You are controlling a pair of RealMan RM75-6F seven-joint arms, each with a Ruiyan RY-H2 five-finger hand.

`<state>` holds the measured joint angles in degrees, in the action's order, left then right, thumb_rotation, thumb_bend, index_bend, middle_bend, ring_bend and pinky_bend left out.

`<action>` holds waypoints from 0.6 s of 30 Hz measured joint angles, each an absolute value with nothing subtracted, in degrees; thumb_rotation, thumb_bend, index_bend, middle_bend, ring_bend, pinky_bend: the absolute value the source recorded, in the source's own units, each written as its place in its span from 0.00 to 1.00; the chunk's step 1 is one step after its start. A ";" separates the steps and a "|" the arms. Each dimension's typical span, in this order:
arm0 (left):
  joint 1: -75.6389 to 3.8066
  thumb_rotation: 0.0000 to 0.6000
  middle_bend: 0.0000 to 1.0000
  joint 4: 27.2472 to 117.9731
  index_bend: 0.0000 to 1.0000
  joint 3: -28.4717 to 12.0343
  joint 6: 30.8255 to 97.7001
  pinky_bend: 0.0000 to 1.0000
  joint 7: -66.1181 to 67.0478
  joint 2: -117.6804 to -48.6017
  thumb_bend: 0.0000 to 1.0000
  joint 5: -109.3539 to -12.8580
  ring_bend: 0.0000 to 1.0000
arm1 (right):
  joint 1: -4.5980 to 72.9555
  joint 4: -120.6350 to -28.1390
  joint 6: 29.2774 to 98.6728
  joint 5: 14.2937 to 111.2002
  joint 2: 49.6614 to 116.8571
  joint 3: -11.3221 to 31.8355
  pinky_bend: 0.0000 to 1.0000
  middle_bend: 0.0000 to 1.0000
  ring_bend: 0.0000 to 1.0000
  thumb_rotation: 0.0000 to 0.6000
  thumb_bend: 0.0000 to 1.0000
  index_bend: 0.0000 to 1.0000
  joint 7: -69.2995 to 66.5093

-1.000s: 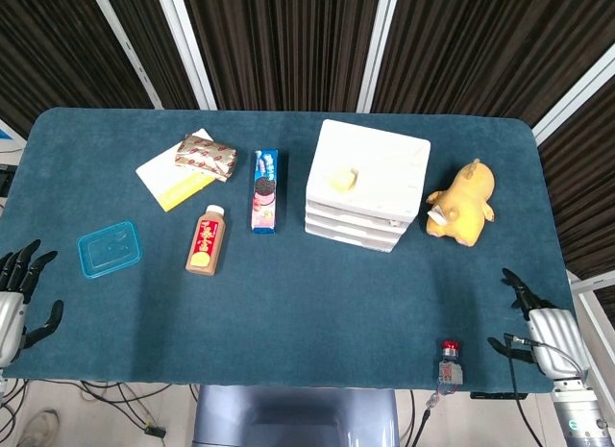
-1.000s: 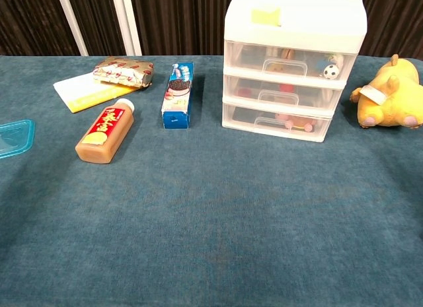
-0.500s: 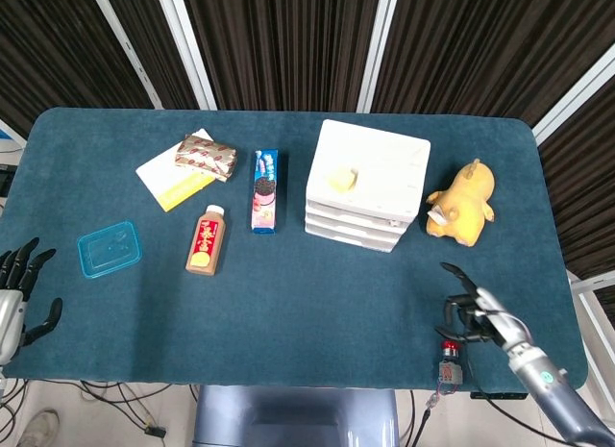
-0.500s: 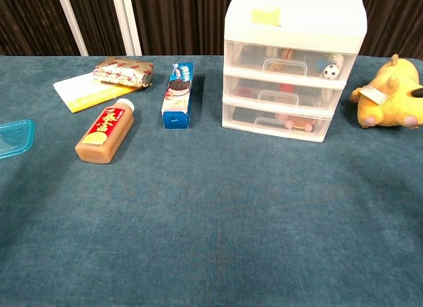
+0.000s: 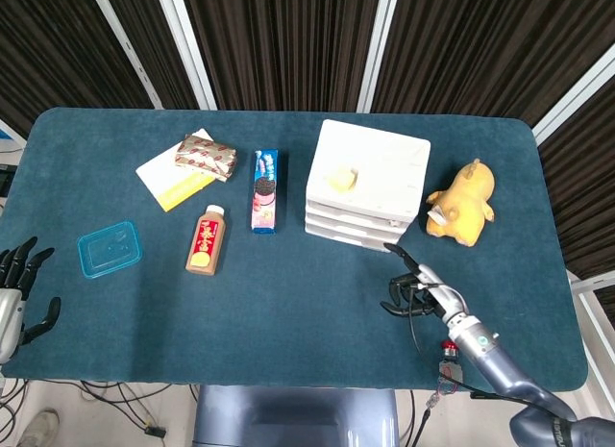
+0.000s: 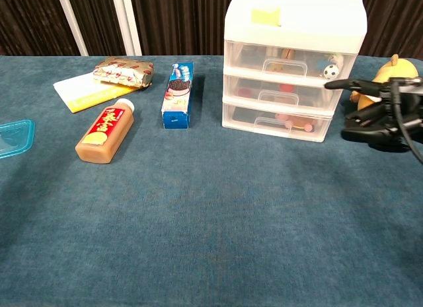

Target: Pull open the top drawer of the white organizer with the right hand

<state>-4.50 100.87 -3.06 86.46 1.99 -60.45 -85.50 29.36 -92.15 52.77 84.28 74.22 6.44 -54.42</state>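
One right hand [image 5: 420, 288] near organizer [image 5: 368, 183]

right hand [image 6: 382, 112] raised, fingers [image 6: 344, 84] spread; left hand [image 5: 17, 298] higher, open

The right hand [image 6: 380, 112] hovers above the desk [image 6: 211, 221], fingers [image 6: 344, 84] spread, right of the white organizer [image 6: 293, 63]. The top drawer [image 6: 285, 61] is closed.
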 measured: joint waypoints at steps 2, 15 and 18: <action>-4.49 1.00 0.00 100.87 0.12 -3.04 86.42 0.00 2.02 -60.43 0.44 -85.49 0.00 | 29.85 -92.17 52.60 82.85 75.22 7.26 0.93 0.73 0.89 1.00 0.34 0.00 -53.23; -4.64 1.00 0.00 100.71 0.12 -3.11 86.05 0.00 2.31 -60.61 0.44 -85.11 0.00 | 31.96 -91.53 52.21 74.26 82.14 12.04 0.93 0.73 0.88 1.00 0.36 0.00 -47.55; -4.68 1.00 0.00 100.63 0.12 -3.09 85.88 0.00 2.33 -60.61 0.44 -84.99 0.00 | 32.56 -91.14 51.92 73.66 83.56 12.67 0.93 0.73 0.88 1.00 0.36 0.00 -47.28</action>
<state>-4.68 100.63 -3.09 85.88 2.33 -60.61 -84.99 32.56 -91.14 51.92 73.66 83.56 12.67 -47.28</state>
